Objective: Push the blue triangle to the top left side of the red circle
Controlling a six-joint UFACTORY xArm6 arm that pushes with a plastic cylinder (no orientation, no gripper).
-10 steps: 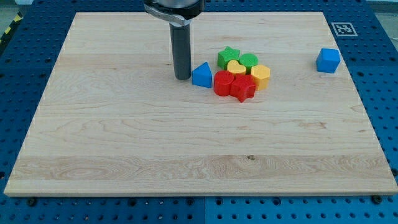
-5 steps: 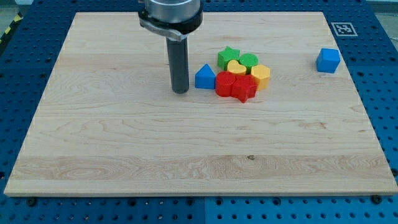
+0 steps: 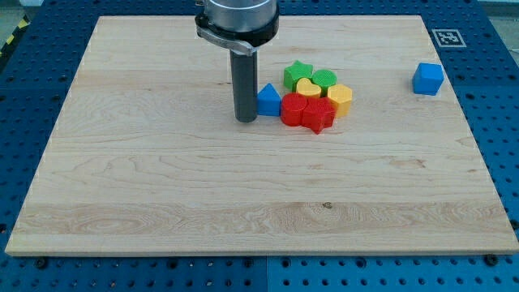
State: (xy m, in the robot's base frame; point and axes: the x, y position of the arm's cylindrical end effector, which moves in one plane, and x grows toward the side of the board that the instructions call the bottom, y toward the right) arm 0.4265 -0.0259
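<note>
1. Rod's my tip (image 3: 246, 120) sits on the wooden board (image 3: 162, 186), just left of the blue triangle (image 3: 269, 100), touching or nearly so; no jaws, so nothing spread or pinched.
2. Blue triangle is at the left edge of the cluster, against the red circle (image 3: 293, 109), on its upper-left side.
3. Red star-ish block (image 3: 318, 115) is right of the circle; green star (image 3: 298, 75), yellow heart (image 3: 307, 87), green round block (image 3: 324, 79) behind; yellow hexagon-ish block (image 3: 340, 98) at right.
4. Blue cube (image 3: 428, 79) stands well apart, far right.
</note>
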